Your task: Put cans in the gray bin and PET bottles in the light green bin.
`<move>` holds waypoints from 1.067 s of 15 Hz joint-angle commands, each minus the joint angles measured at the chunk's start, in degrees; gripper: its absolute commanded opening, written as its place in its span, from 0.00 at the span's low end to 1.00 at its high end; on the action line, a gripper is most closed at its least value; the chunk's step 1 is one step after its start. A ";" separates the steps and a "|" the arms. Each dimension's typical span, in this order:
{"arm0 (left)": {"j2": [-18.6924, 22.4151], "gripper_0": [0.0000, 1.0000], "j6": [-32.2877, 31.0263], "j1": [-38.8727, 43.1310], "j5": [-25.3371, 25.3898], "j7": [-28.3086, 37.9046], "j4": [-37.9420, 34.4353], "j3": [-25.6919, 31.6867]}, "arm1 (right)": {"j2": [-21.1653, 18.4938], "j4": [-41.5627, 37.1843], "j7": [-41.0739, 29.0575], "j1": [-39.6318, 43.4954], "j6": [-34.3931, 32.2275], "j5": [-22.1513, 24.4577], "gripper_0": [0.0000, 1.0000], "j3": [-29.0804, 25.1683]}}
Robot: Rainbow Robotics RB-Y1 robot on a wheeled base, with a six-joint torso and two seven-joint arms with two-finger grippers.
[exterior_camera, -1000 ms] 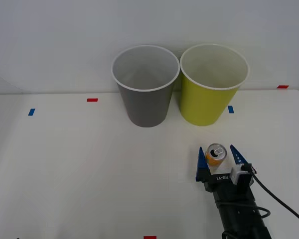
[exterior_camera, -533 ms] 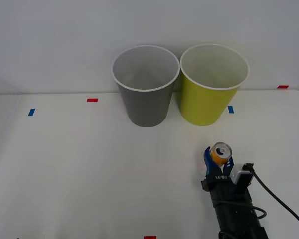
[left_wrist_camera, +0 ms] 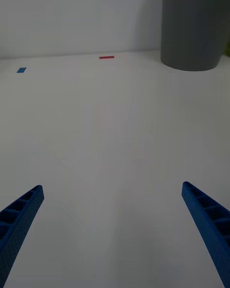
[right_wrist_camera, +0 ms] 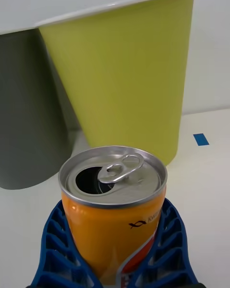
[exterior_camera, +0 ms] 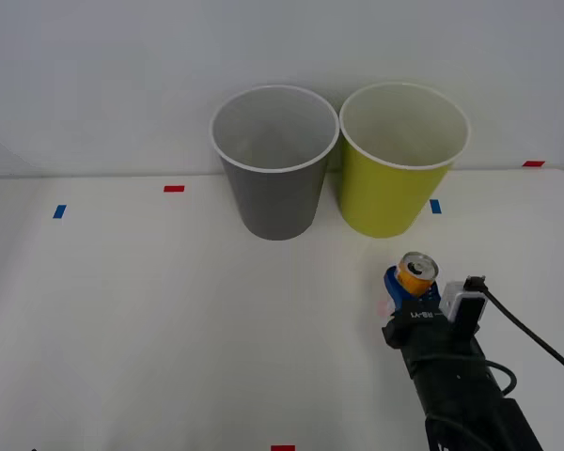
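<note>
An orange can with a silver top stands upright in my right gripper, whose blue fingers are shut on its body, lifted above the white table at the front right. Up close the can sits between the ribbed fingers, its pull tab opened. The gray bin stands at the back centre and the light green bin right beside it; both look empty. The light green bin is straight ahead of the can, the gray bin beside it. My left gripper is open over bare table.
Small red and blue tape marks dot the white table. A black cable trails off my right wrist. A white wall stands close behind the bins.
My right gripper closed on the can and raised it, moving slightly toward the bins. The left arm has not moved.
</note>
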 commanded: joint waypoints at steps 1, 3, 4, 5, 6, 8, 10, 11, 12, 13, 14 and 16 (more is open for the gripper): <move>0.00 1.00 0.00 0.00 0.00 0.00 0.00 0.00 | -0.45 -11.28 -0.20 0.90 13.24 0.08 0.00 -0.30; 0.00 1.00 0.00 0.00 0.00 0.00 0.00 0.00 | -0.80 -16.90 -0.20 -0.33 21.68 0.34 0.00 -0.83; 0.00 1.00 0.00 0.00 0.00 0.00 0.00 0.00 | -1.06 -19.45 -0.03 -1.03 25.81 0.43 0.00 -1.27; 0.00 1.00 0.00 0.00 0.00 0.00 0.00 0.00 | -1.41 -22.53 -0.03 -2.44 31.70 0.52 0.00 -1.71; 0.00 1.00 0.00 0.00 0.00 0.00 0.00 0.00 | -1.77 -24.81 -0.03 -3.67 35.92 0.52 0.00 -2.23; 0.00 1.00 0.00 0.00 0.00 0.00 0.00 0.00 | -2.73 -27.54 0.59 -6.22 40.75 -1.59 0.00 -3.47; 0.00 1.00 0.00 0.00 0.00 0.00 0.00 0.00 | -3.70 -27.45 1.20 -9.12 41.10 -5.63 0.00 -4.34; 0.00 1.00 0.00 0.00 0.00 0.00 0.00 0.00 | -4.49 -27.45 1.47 -10.70 41.54 -7.04 0.00 -4.61; 0.00 1.00 0.00 0.00 0.00 0.00 0.00 0.00 | -5.54 -27.45 1.82 -12.99 43.30 -8.01 0.00 -4.96; 0.00 1.00 0.00 0.00 0.00 0.00 0.00 0.00 | -6.34 -27.45 1.91 -16.68 46.20 -8.09 0.00 -5.22; 0.00 1.00 0.00 0.00 0.00 0.00 0.00 0.00 | -6.77 -27.45 1.73 -19.40 48.75 -8.09 0.00 -5.66; 0.00 1.00 0.00 0.00 0.00 0.00 0.00 0.00 | -7.39 -27.36 0.94 -25.20 52.79 -8.62 0.00 -7.07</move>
